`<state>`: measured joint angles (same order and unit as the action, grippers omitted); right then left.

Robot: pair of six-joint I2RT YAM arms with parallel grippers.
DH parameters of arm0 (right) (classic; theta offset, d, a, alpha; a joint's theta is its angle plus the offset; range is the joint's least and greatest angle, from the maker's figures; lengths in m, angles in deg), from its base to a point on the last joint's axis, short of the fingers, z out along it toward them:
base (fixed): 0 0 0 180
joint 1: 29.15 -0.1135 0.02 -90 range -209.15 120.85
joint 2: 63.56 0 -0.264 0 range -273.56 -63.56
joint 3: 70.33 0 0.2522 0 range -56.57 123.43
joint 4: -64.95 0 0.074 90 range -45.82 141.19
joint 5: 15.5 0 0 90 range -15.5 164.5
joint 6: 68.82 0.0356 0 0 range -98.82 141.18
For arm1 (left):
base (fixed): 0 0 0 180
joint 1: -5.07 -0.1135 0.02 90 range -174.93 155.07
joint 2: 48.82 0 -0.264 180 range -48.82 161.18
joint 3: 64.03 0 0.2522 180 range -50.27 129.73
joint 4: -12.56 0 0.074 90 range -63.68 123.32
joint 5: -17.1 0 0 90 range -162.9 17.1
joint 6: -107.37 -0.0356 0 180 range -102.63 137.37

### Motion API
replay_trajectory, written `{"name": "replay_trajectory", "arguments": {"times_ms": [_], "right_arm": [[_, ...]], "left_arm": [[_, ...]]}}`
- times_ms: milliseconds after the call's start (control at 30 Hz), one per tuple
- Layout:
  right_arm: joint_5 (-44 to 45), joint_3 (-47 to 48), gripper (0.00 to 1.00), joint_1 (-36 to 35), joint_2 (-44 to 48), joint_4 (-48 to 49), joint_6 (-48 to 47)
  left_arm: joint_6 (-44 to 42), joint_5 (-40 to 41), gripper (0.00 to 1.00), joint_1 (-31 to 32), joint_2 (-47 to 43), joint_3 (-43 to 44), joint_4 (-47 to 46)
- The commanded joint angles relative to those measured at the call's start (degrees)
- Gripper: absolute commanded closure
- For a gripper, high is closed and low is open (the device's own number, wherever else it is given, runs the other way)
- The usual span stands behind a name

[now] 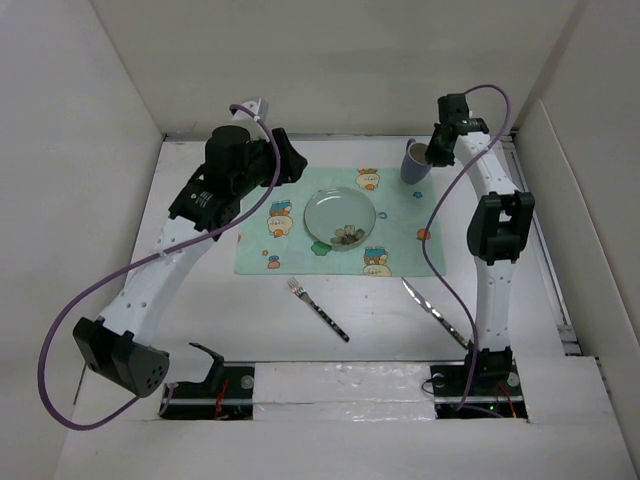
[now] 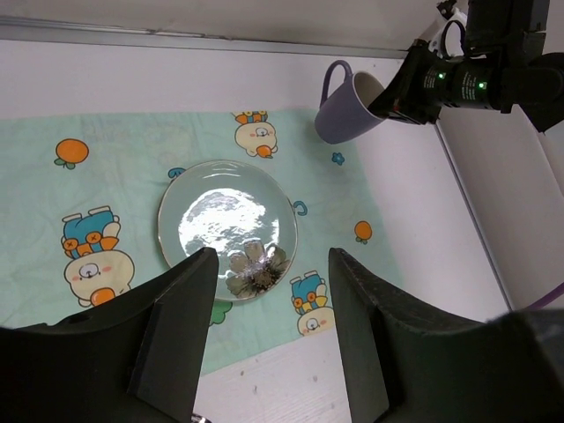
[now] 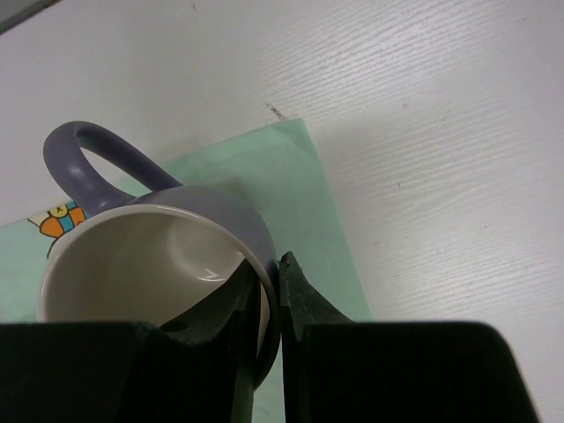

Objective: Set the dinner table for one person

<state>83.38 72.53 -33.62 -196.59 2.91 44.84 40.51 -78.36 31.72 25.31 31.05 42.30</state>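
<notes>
Purple mug (image 3: 167, 256) hangs tilted at the far right corner of the placemat (image 2: 53, 203), right tool (image 3: 269, 286) pinched on its rim, presumably to stand it beside the glass plate (image 2: 216, 220). Left tool (image 2: 271, 264) hovers part open, high up to the left of that plate. Fork (image 1: 318, 309) and knife (image 1: 432, 312) lie on the white bench (image 1: 200, 320).
</notes>
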Motion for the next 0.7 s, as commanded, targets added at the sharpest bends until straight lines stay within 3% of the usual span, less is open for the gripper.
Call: {"name": "replay_trajectory", "arguments": {"times_ms": [0, 267, 300, 333, 433, 567, 667], "right_arm": [[1.84, 4.14, 1.0, -0.19, -0.47, 0.28, 0.6], [2.8, 5.28, 0.98, -0.19, -2.4, -0.59, 1.83], [2.8, 5.9, 0.95, -0.19, -2.41, -0.77, 1.92], [2.98, 6.08, 0.83, -0.19, -2.49, -0.95, 2.18], [2.89, 5.9, 0.63, -0.19, -1.27, -0.68, 2.44], [-0.09, 6.16, 0.53, -0.19, 2.59, 0.45, 2.53], [-3.24, 5.38, 0.51, 0.33, 7.25, 1.59, 2.71]], "left_arm": [[-2.3, -0.08, 0.5, 0.33, -0.13, -0.28, -2.63], [-3.18, 0.79, 0.49, 0.33, -0.04, -0.99, -2.19], [-3.18, 0.71, 0.49, 0.33, -0.04, -1.07, -2.19], [-3.18, 0.79, 0.49, 0.33, -0.04, -1.07, -2.19], [-3.01, 0.8, 0.49, 0.33, -0.3, -1.43, -2.19], [-3.01, 1.23, 0.49, 0.33, -0.3, -1.34, -1.49], [-3.45, 1.41, 0.52, 0.33, -0.13, -0.72, -1.05]]}}
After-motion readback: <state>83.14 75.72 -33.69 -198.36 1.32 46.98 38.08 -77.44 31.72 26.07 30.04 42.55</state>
